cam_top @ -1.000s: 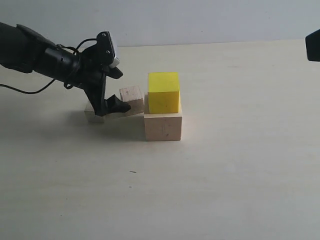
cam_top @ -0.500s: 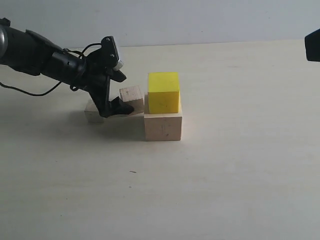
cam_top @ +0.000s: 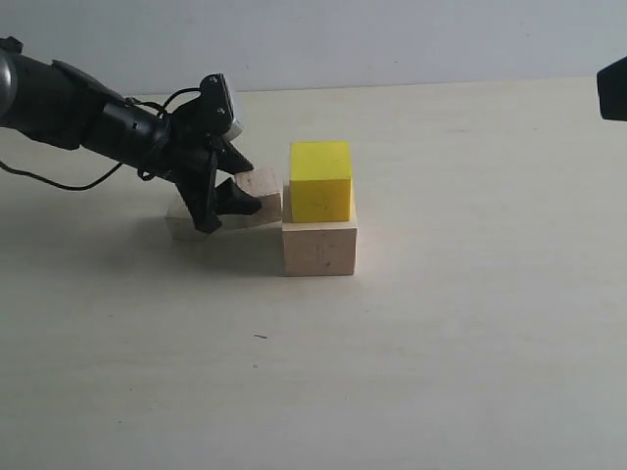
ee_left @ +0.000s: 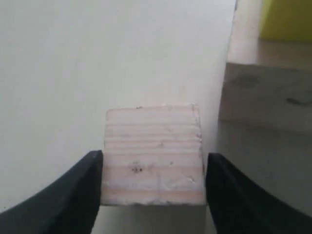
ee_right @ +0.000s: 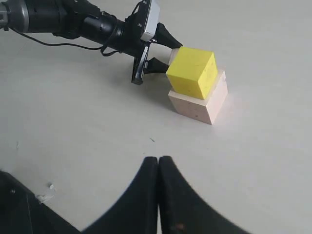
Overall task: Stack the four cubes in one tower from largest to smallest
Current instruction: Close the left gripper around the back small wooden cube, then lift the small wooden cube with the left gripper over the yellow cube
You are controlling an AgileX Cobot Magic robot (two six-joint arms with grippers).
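While the left end effector looks clamped on the medium wood cube, low by the bench just beside the large wood cube, I'd want a straight lift clearing the yellow cube before centring it on top.

This looks like a robotics lab bench. A bare, pale tabletop stands against a blank grey-white wall, and a black robot arm reaches over it with a loose cable trailing behind. The props are plain test blocks (a yellow cube sitting on a bare-wood cube).
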